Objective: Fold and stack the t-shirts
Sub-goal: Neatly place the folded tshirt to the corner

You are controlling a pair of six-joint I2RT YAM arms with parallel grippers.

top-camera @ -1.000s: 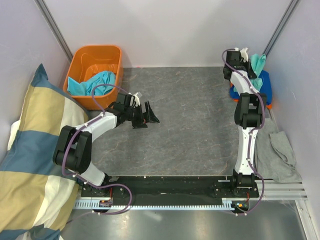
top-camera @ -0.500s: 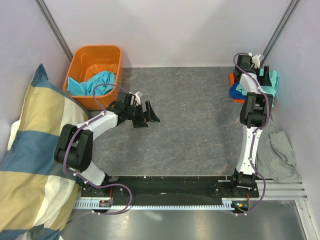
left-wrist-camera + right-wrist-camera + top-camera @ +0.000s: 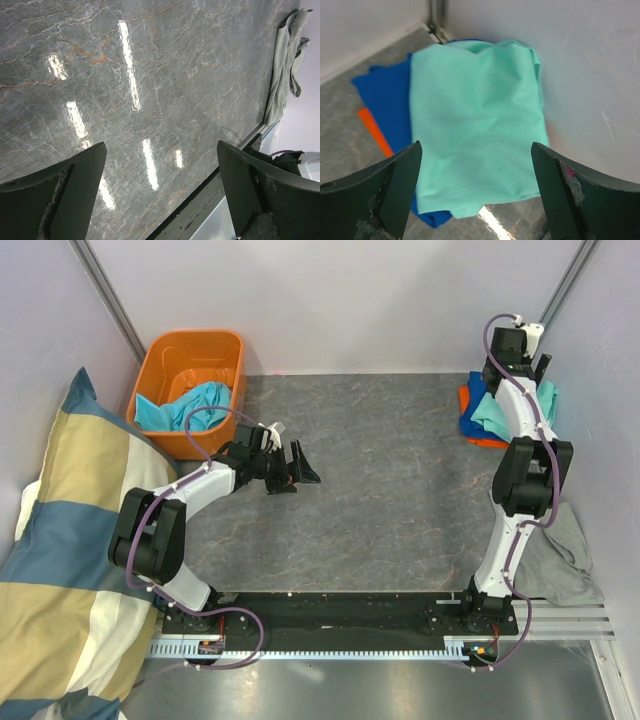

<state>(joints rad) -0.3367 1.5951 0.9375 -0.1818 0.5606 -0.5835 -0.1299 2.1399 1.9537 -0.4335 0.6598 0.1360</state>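
Note:
Three folded t-shirts are stacked in the far right corner: a mint-teal t-shirt (image 3: 475, 115) (image 3: 489, 411) lies on top of a royal blue one (image 3: 382, 95) (image 3: 470, 424), with an orange one (image 3: 374, 131) (image 3: 465, 396) at the bottom. My right gripper (image 3: 475, 146) (image 3: 530, 355) hangs above the stack, open, holding nothing. Turquoise t-shirts (image 3: 192, 403) lie crumpled in the orange bin (image 3: 160, 350) at the far left. Near that bin, my left gripper (image 3: 161, 146) (image 3: 303, 468) is open over the bare grey table.
A big blue-and-cream striped pillow (image 3: 60, 540) fills the left side. A grey cloth (image 3: 560, 540) (image 3: 286, 55) lies at the table's right edge, beside the right arm's base. White walls close in the back and the right, close to the stack.
The right gripper has opened and let go of the mint-teal t-shirt, which now lies on the stack. It has drawn back toward the far right corner. The left arm has not moved.

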